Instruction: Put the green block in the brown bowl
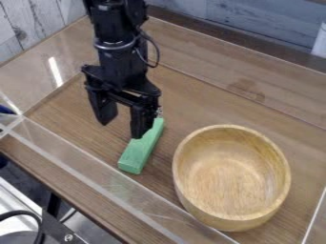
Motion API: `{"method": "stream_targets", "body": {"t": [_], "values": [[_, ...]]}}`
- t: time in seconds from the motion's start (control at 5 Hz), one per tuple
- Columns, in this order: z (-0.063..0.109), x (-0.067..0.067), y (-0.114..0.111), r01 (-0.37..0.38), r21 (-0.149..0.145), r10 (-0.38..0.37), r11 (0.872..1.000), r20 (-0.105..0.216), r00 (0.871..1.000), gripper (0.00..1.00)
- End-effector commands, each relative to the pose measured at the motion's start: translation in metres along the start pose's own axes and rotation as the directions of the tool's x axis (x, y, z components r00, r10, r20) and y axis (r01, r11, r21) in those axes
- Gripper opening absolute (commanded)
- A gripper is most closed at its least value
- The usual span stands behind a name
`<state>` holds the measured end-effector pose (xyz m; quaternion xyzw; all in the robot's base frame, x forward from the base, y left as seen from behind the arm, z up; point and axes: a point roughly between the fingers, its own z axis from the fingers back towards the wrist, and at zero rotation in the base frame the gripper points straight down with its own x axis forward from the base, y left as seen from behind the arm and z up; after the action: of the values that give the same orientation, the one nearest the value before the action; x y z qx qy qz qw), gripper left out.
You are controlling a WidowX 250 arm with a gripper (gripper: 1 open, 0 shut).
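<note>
The green block (143, 146) is a long flat bar lying on the wooden table, left of the brown bowl (232, 177). The bowl is wide, round, of light wood, and holds nothing. My black gripper (120, 116) hangs just above the block's far end and slightly to its left. Its two fingers stand apart and point down, with nothing between them. The right finger (140, 119) is close over the block's upper tip; whether it touches the block cannot be told.
A clear plastic wall (90, 186) runs along the table's front-left edge. Wooden tabletop (242, 91) stretches behind the arm, with a pale planked wall (32, 24) at the back left.
</note>
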<state>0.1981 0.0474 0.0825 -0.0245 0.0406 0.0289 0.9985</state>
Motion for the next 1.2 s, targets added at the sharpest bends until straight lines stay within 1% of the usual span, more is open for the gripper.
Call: {"method": "stream_targets", "body": {"t": [0.0, 0.2, 0.6, 1.0], "values": [[0.0106, 0.0065, -0.0023, -0.006, 0.001, 0.006, 1.000, 0.065, 0.998, 1.00], [0.0073, 0.0053, -0.0028, -0.010, -0.005, 0.010, 1.000, 0.066, 0.998, 1.00], [0.0110, 0.0053, -0.0042, -0.014, -0.021, 0.016, 1.000, 0.075, 0.997, 1.00], [0.0120, 0.0052, -0.0033, -0.022, -0.030, 0.025, 0.999, 0.080, 0.997, 1.00]]}}
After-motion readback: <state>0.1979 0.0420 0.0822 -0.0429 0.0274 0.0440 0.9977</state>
